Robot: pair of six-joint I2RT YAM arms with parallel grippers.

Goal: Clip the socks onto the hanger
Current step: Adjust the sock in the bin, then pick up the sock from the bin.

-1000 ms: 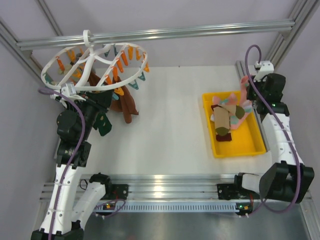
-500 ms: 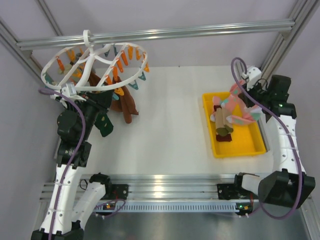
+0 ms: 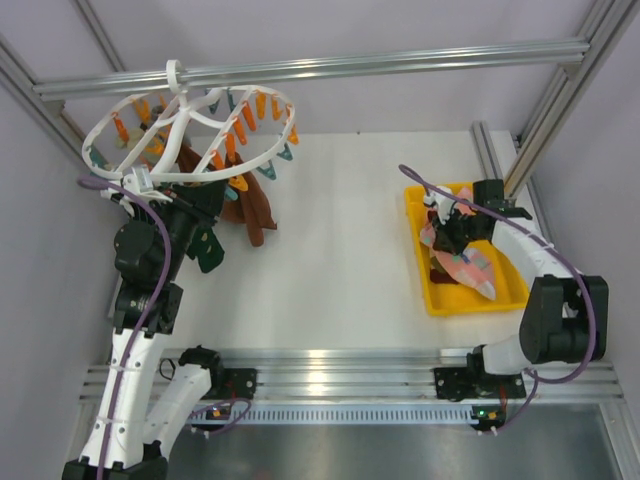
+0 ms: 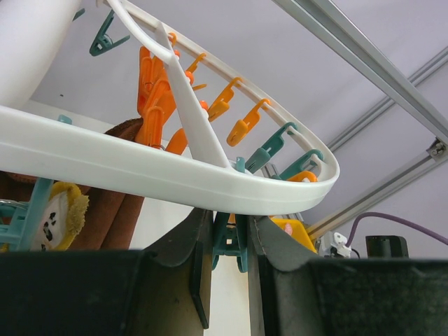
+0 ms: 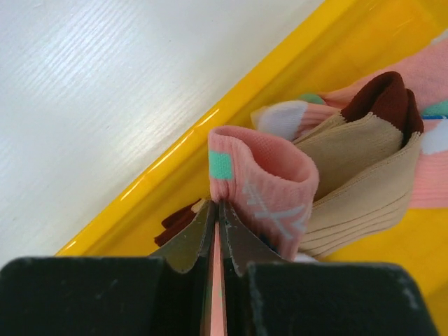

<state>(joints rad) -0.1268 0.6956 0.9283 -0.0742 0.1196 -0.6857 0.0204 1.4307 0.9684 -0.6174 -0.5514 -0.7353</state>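
The right gripper [image 5: 215, 213] is closed on the cuff of the pink sock [image 5: 269, 185], held over the yellow tray [image 5: 168, 171] near its left rim. A beige sock [image 5: 364, 161] lies in the tray. Well left of the tray, the left gripper [image 4: 227, 227], jaws narrowly parted, pinches a teal clip [image 4: 229, 246] under the hanger [image 4: 140, 164] ring.
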